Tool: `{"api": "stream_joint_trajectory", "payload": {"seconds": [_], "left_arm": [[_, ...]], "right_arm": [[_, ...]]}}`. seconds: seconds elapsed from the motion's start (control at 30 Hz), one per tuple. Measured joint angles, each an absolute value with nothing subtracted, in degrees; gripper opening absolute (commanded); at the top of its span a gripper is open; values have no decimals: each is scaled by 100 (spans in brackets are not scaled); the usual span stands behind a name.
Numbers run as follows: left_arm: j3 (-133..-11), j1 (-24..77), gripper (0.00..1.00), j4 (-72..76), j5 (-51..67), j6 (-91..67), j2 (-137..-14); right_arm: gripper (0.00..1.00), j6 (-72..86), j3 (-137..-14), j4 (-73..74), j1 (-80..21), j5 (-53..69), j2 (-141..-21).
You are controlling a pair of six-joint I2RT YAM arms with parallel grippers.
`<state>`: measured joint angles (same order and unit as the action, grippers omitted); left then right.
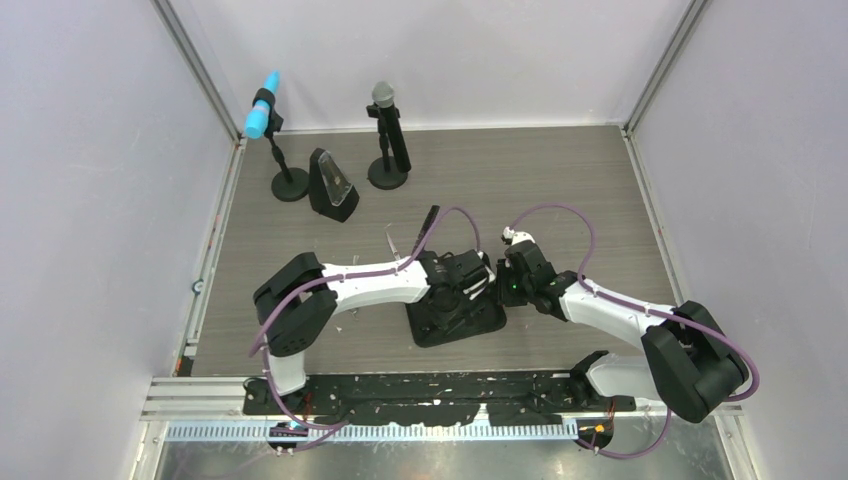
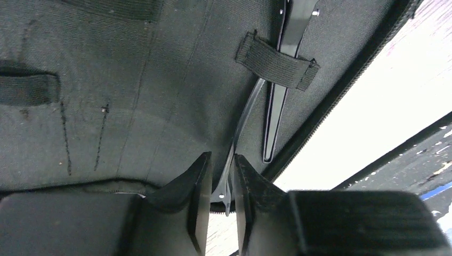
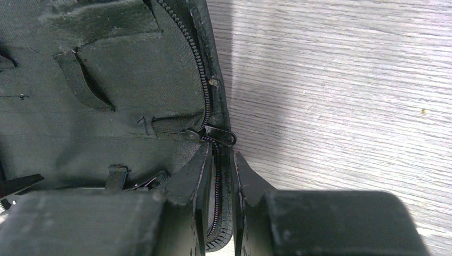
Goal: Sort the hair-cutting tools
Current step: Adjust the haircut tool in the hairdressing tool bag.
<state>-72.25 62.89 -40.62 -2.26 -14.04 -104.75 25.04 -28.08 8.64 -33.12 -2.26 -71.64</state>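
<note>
Both arms reach in over the open black pouch (image 1: 458, 322) lying on the grey wood-grain tabletop (image 1: 590, 190), near its front edge and about midway across. The left hand (image 2: 223, 159) is down over the pouch's fabric lining, its jaws drawn narrow around the lower end of a thin, curved black hair clip (image 2: 244, 120). The clip lies close against one finger (image 2: 248, 186) with a sliver of gap on the other side, so I cannot tell whether it is truly pinched. Just beside that clip, a second clip (image 2: 275, 122), glossy and straighter, is tucked under an elastic loop (image 2: 274, 66) sewn to the lining, next to the zip. The right hand (image 3: 221, 154) straddles the pouch's zippered rim: the jaws are nearly together with the zip teeth and fabric edge running between them, gripping the pouch, and the zip pull (image 3: 218, 137) lies just past the fingertips. Behind the left arm, a long narrow black comb (image 1: 431, 218) lies loose on the tabletop, and a thin silvery pair of scissors (image 1: 392, 241) lies just to its left, too small to make out in detail. Two microphones stand well back near the rear wall, one blue-headed (image 1: 262, 112), one grey-headed (image 1: 384, 98)
</note>
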Motion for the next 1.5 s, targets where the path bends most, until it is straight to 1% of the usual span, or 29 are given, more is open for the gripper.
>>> {"api": "stream_joint_trajectory", "payload": {"seconds": [0.17,0.43,0.5,0.67,0.9,0.97,1.03,1.17,1.23,1.33,1.37,1.5], "left_arm": [[-7229,6344,19,-4084,-224,-1249,-10610],[-7271,6414,3,-4086,-189,-996,-10707],[-7338,6436,1,-4099,-172,-913,-10746],[-7430,6438,0,-4187,-191,-781,-10790],[-7642,6445,0,-4206,-62,-392,-10855],[-7743,6455,2,-4224,-27,-272,-10892],[-7856,6475,8,-4313,-25,-178,-10934],[-7935,6488,25,-4386,-30,10,-10971],[-7937,6519,31,-4372,-32,78,-10971],[-7933,6584,43,-4359,-58,121,-10971],[-7905,6606,46,-4329,-108,110,-10962],[-7688,6665,51,-4047,-314,-19,-10853]], "right_arm": [[12,2506,-2805,856,-3312,-152,-7164],[12,2504,-2797,840,-3301,-121,-7164],[12,2502,-2797,838,-3297,-113,-7164],[9,2510,-2775,812,-3256,-47,-7164],[8,2530,-2766,792,-3227,-8,-7164],[8,2556,-2762,786,-3205,19,-7164],[8,2558,-2751,773,-3173,67,-7159],[8,2565,-2740,757,-3142,113,-7150],[8,2563,-2733,753,-3138,119,-7146],[8,2561,-2711,733,-3138,119,-7126],[8,2561,-2709,729,-3138,119,-7124],[8,2526,-2709,720,-3146,115,-7124]]}}
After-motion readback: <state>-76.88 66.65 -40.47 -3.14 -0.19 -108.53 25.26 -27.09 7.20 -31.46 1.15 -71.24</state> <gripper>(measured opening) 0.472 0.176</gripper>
